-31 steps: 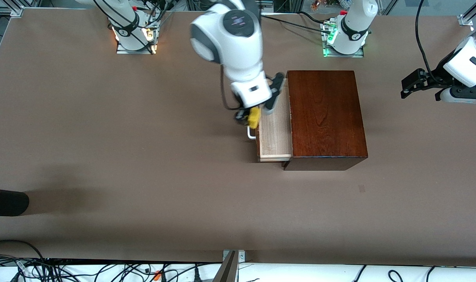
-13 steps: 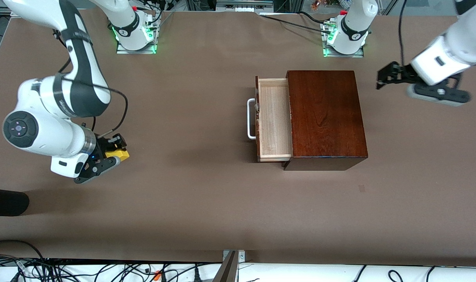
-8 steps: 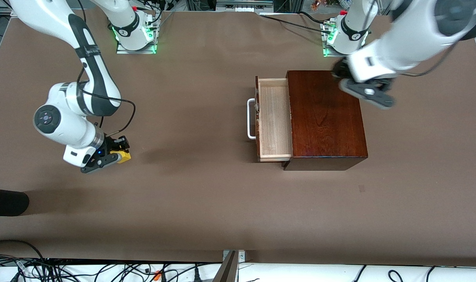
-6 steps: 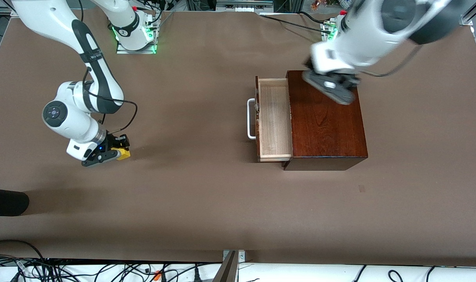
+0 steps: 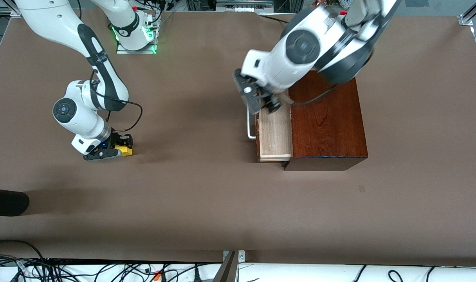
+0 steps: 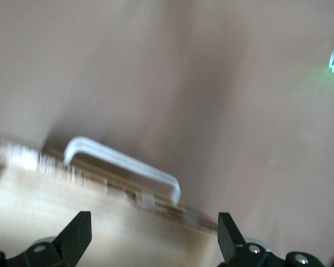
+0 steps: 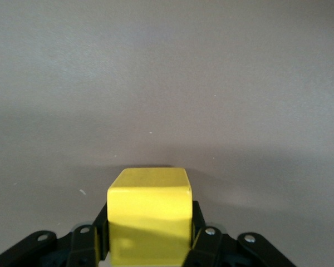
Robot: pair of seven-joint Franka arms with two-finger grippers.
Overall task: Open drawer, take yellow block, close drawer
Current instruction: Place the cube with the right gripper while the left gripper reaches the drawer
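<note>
The drawer (image 5: 276, 135) stands pulled out of the dark reddish-brown wooden box (image 5: 326, 121), with its pale inside bare and its white handle (image 5: 250, 131) toward the right arm's end. My left gripper (image 5: 261, 102) is open over the drawer's handle end. In the left wrist view it (image 6: 153, 245) is spread wide above the drawer floor (image 6: 72, 222) and the handle (image 6: 122, 167). My right gripper (image 5: 112, 150) is low at the table toward the right arm's end, shut on the yellow block (image 5: 125, 150). The block (image 7: 149, 214) sits between the fingers (image 7: 201, 233).
A black rounded object (image 5: 7, 201) lies at the table's edge at the right arm's end, nearer the front camera. Cables (image 5: 65, 270) run along the near edge, with a metal bracket (image 5: 232, 266) at its middle. The arm bases (image 5: 134, 33) stand at the back.
My left arm has swung from over the box's top to over the open drawer's handle end. My right gripper, with the yellow block in it, has shifted far and lowered.
</note>
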